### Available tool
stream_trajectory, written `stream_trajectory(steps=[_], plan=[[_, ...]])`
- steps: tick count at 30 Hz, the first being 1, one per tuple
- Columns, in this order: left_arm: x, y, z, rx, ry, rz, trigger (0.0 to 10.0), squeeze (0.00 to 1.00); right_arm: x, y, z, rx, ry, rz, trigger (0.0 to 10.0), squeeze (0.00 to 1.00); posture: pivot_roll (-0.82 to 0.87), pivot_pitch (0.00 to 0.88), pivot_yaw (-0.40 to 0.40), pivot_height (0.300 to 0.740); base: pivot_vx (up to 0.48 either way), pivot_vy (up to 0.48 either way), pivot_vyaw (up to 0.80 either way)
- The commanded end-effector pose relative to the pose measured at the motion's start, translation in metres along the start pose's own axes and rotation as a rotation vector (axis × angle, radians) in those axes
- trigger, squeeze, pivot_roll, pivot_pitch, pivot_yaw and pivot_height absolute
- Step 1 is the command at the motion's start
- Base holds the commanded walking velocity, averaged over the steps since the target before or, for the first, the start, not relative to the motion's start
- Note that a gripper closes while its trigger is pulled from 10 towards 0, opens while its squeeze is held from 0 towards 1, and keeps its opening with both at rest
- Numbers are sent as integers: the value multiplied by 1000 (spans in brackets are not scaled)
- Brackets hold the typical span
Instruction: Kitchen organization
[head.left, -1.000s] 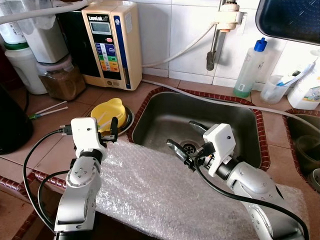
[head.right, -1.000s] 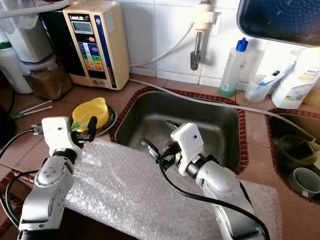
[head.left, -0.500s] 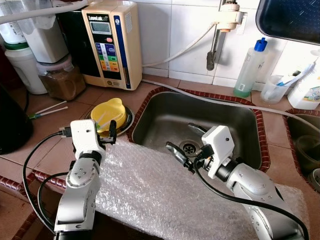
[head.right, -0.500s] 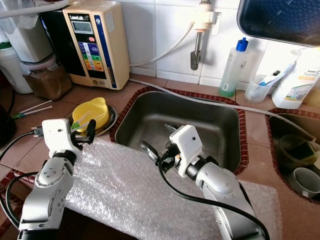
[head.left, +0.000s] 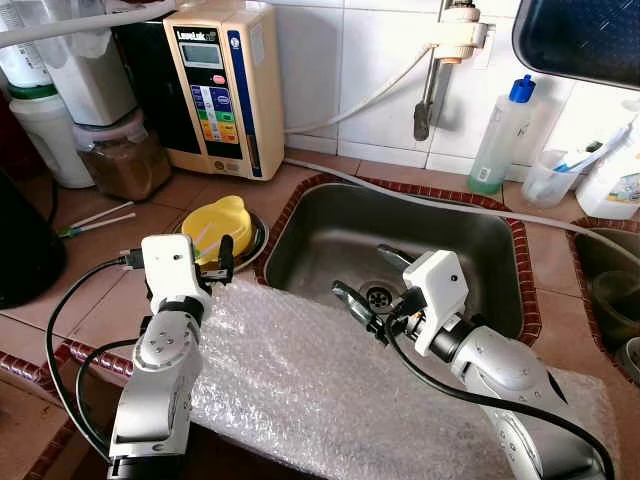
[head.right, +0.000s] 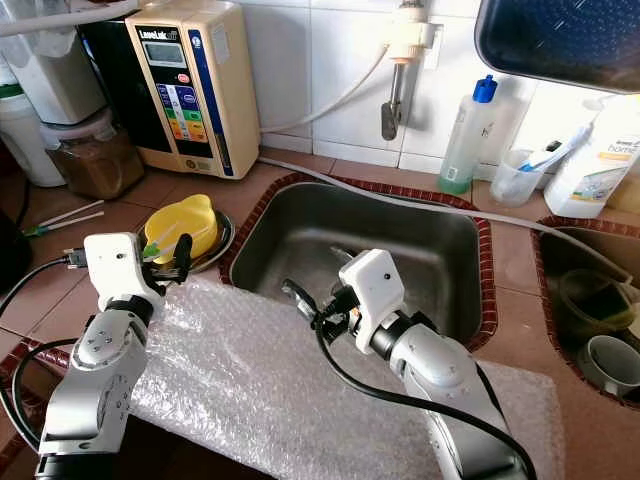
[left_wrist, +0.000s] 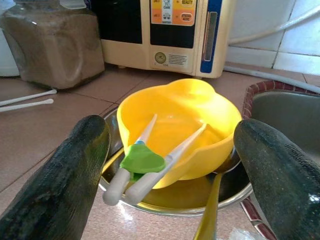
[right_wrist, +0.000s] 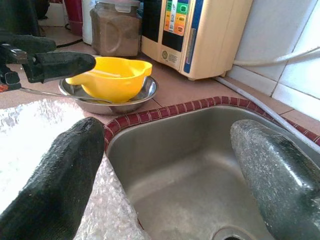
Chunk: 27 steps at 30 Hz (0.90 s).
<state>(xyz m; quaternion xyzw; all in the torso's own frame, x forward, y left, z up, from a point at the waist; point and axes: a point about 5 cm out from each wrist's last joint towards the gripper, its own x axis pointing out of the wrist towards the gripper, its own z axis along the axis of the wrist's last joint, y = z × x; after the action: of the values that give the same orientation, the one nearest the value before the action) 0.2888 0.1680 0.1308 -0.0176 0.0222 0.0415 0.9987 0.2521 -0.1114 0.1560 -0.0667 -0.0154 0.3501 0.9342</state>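
Left gripper is hovering just near of the yellow bowl, fingers spread wide and holding nothing — looks like the reach step, lining up on the dishware left of the sink.

Bowl is sitting in a steel dish on the counter, between the water ionizer at the far side and the bubble wrap sheet at the near edge. Two pale-handled utensils, one with a green part, are leaning in the bowl; a metal spoon handle is sticking out of the dish toward the gripper.

Right gripper is hanging over the sink's near-left corner, fingers also apart, empty — probably waiting.

Next move, my read: left needs to advance and drop a bit so one finger goes inside the bowl rim and one outside, then close. Watch the loose utensils — they're likely to tip or roll out if the bowl tilts. Dish underneath may slide too.
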Motion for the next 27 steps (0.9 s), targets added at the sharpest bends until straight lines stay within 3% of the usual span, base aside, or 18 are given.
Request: stream_trajectory(steps=[1,21,27], plan=[[-1,1,3,6,-18,8,10000,0,0,-1,2,-14,-7,3,10000,0,47,0,42,740,0,0,0],[5,-2,4,8,-36,4,10000,0,-2,-4,4,-24,-7,-2,10000,0,26,0,34,740,0,0,0],[5,-6,18,48,-121,-17,10000,0,-1,-17,13,-42,-79,-143,10000,0,30,0,36,740,0,0,0]])
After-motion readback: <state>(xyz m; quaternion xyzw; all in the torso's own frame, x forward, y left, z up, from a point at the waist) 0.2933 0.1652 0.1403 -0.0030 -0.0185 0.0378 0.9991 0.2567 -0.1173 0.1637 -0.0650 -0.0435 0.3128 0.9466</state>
